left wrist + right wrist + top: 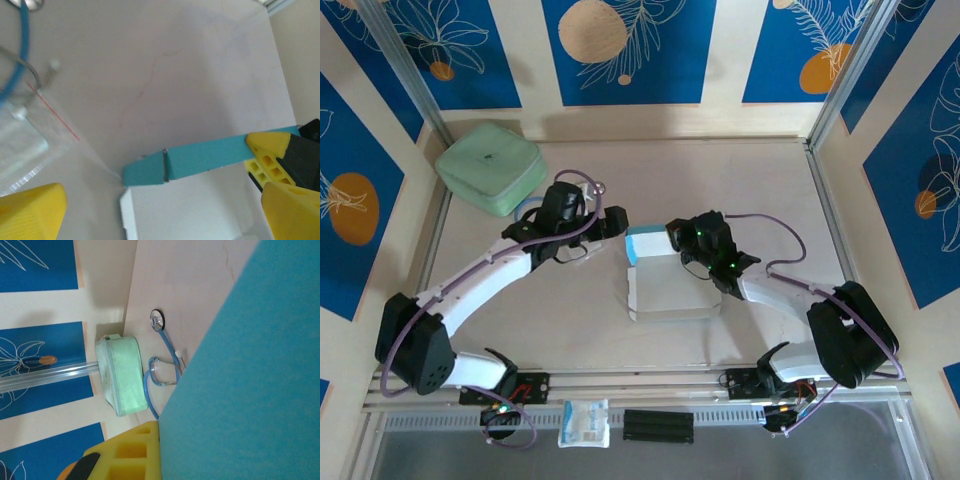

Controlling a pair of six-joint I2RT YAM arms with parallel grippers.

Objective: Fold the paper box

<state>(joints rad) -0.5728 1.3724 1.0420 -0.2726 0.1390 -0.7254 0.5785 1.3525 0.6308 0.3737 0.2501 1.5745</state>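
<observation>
The paper box (665, 285) lies mid-table, white inside face up, with a teal-blue wall (645, 243) standing along its far edge. My right gripper (680, 238) is shut on the right end of that wall. In the right wrist view its yellow finger (132, 452) presses against the teal card (250, 390). My left gripper (610, 222) hovers just left of the wall's left end, open. In the left wrist view its yellow fingers (32, 210) stand far apart, with the teal wall (200, 160) and white panel (200, 215) ahead and untouched.
A mint-green case (490, 165) sits at the back left, with a blue stethoscope (165, 355) beside it. A clear plastic bag (30, 145) lies left of the box. A small packet (584, 422) and a black strip (658, 425) rest on the front rail.
</observation>
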